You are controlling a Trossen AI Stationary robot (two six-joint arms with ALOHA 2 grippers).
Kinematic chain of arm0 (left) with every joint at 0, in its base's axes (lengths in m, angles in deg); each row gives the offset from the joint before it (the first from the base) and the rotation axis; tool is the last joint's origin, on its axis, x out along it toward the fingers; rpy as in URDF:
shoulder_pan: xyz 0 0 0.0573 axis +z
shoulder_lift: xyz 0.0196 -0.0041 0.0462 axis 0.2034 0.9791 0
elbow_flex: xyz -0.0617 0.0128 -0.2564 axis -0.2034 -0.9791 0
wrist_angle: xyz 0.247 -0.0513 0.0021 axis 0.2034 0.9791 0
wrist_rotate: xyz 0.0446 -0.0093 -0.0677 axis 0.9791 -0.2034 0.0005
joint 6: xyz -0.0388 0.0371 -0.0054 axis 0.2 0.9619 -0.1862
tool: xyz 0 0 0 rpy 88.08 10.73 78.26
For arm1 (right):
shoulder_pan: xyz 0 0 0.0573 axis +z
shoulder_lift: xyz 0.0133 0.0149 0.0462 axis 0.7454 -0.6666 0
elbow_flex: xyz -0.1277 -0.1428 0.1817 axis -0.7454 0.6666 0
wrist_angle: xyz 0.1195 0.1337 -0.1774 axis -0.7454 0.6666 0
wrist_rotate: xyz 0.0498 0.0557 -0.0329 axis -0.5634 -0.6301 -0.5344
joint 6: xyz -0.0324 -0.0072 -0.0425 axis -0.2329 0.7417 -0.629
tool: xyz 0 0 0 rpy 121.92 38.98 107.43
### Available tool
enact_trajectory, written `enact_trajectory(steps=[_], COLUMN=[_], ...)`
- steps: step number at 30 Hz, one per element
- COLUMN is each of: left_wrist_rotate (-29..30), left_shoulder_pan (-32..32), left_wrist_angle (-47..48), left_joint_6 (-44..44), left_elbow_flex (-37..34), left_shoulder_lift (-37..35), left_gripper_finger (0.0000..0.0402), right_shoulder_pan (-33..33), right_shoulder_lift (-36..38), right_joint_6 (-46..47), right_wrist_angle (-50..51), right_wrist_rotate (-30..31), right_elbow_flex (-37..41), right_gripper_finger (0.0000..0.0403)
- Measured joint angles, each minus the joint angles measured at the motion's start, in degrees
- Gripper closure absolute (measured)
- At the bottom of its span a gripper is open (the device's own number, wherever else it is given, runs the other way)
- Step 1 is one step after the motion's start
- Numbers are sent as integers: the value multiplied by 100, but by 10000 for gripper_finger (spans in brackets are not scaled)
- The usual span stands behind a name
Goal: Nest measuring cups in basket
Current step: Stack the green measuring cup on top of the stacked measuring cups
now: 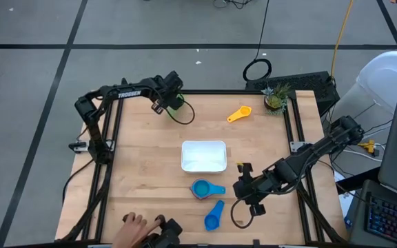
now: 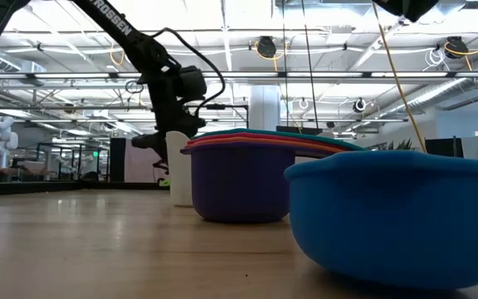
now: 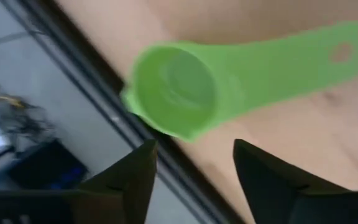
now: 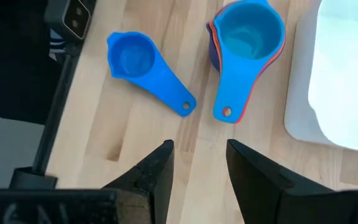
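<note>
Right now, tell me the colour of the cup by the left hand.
Green cup; left wrist view shows it best.

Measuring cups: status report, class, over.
Left gripper open over green cup, far edge. Right gripper open, empty, near nested stack. Basket empty. Nothing blocking.

Light wooden table top [image 1: 143, 148] in a black metal frame. On it: white shallow rectangular plastic basket [image 1: 203, 156] near centre; just in front of it a stack of nested plastic cups, light blue on top [image 1: 205, 189]; a separate blue plastic measuring cup [image 1: 213, 215] beside that stack. Yellow-orange plastic scoop [image 1: 239, 114] and small potted green plant [image 1: 276, 98] near the far right corner. Bright green plastic cup [image 3: 185, 87] at the far left edge.
</note>
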Motion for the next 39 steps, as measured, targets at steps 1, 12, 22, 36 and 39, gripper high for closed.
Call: enact_trajectory(steps=[1,12,22,36,39], left_wrist_rotate=[-22,172,921,1291,1182], left_shoulder_pan=[0,38,-108,-565,-780], left_wrist_angle=[-100,-71,-157,1822,2414], left_joint_6=[57,381,-287,-4212,-5189], left_elbow_flex=[0,-2,-2,19,97], left_shoulder_lift=[0,609,833,774,785], left_gripper_finger=[170,153,269,391,389], right_shoulder_pan=[-2,-2,-2,-68,-68], right_shoulder_lift=[0,0,0,0,0], right_joint_6=[3,123,209,217,138], right_wrist_angle=[-20,-188,-175,-428,-426], right_wrist_rotate=[0,-2,-2,-7,-7], right_elbow_flex=[33,71,71,71,71], right_gripper_finger=[264,264,264,264,264])
